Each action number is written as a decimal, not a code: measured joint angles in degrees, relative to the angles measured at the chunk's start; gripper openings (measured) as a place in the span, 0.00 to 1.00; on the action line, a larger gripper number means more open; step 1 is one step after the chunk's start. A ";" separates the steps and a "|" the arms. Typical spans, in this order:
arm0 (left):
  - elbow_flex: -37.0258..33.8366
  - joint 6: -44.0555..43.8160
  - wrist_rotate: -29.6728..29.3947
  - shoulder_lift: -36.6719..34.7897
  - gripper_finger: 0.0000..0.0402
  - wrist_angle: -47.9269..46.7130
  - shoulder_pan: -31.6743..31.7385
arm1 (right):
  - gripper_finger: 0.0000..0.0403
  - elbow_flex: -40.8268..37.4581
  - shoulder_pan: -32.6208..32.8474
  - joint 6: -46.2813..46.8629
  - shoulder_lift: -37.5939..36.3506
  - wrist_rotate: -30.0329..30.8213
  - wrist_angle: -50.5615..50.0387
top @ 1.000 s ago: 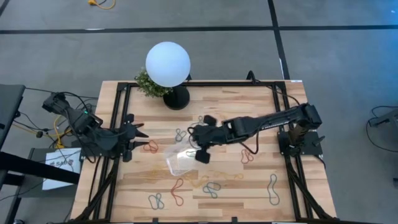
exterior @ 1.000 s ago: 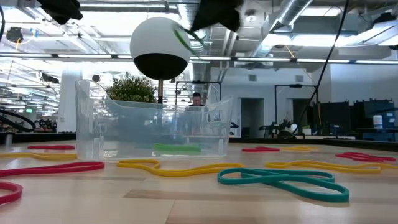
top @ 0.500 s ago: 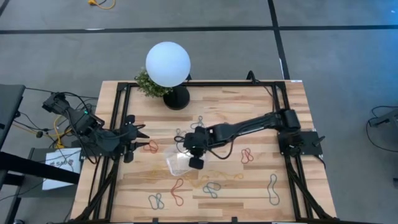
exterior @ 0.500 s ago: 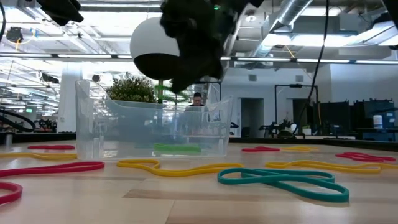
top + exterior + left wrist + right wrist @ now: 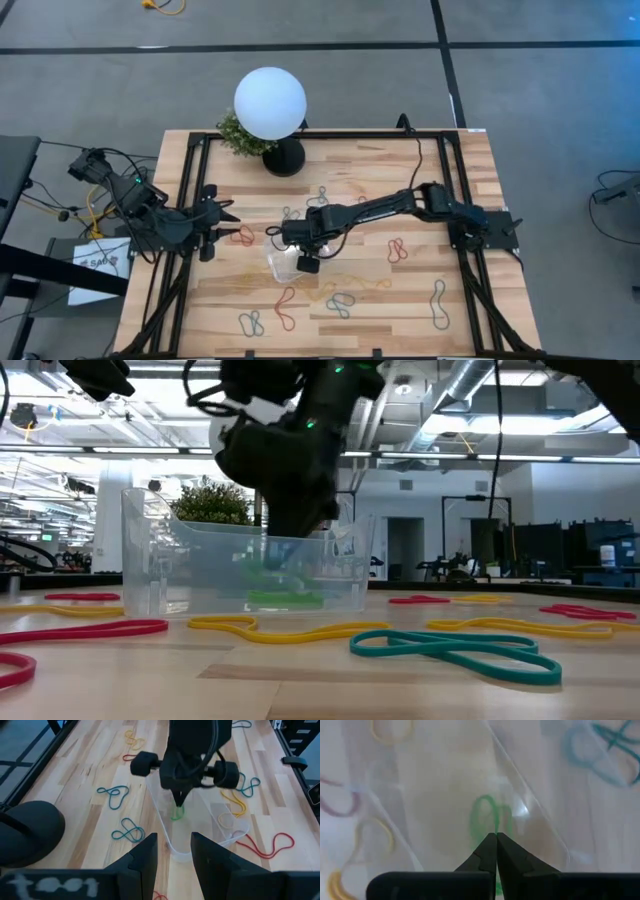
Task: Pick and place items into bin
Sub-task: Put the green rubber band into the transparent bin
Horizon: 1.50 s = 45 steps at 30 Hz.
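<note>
The clear bin (image 5: pixel 281 263) stands on the table left of centre and shows in the low view (image 5: pixel 150 560). My right gripper (image 5: pixel 290 248) is over it, pointing down, shut on a green loop (image 5: pixel 489 817); its fingers (image 5: pixel 178 800) reach down between the bin's walls. Another strip of green (image 5: pixel 285 598) shows low in the bin. Loose loops lie flat on the wood: red (image 5: pixel 243 235), blue (image 5: pixel 340 303), teal (image 5: pixel 450 648), yellow (image 5: pixel 290 628). My left gripper (image 5: pixel 228 222) waits open at the table's left edge, its fingers (image 5: pixel 150 855) facing the bin. My right gripper pinches the green loop's upper end (image 5: pixel 495 831) between its two shut fingertips, coming from above and pointing down. The loop hangs below the fingers (image 5: pixel 177 813) inside the bin. Whether its lower end touches the bin's floor, I cannot tell.
A white globe lamp (image 5: pixel 270 103) on a black base and a small plant (image 5: pixel 236 135) stand at the far edge. More loops lie right of the bin, red (image 5: pixel 398 250) and grey (image 5: pixel 438 300), and near it along the front, red (image 5: pixel 285 308).
My right gripper, staying shut on the green loop, has travelled toward the table's left and come down from above the bin's height until its fingers stand inside the bin. The loop has gone down with it, hanging below the fingertips.
</note>
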 joint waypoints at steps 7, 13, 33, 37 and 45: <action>0.00 0.37 -0.02 -0.02 0.27 -0.11 0.00 | 0.00 2.14 -0.42 -3.07 1.76 -9.90 -1.61; 0.00 0.50 -0.01 -0.02 0.27 -0.16 0.00 | 0.00 2.20 -0.20 -4.48 0.95 -12.81 -1.17; -0.02 0.62 0.01 -0.02 0.27 -0.19 -0.01 | 0.00 2.19 -0.35 -8.45 0.39 -22.15 -2.11; -0.02 0.62 0.02 -0.02 0.27 -0.18 0.00 | 0.00 2.19 -0.30 -8.50 0.55 -21.48 -2.09; -0.02 0.64 0.02 -0.02 0.27 -0.18 0.00 | 0.10 2.19 -0.18 -10.02 0.64 -17.34 -2.26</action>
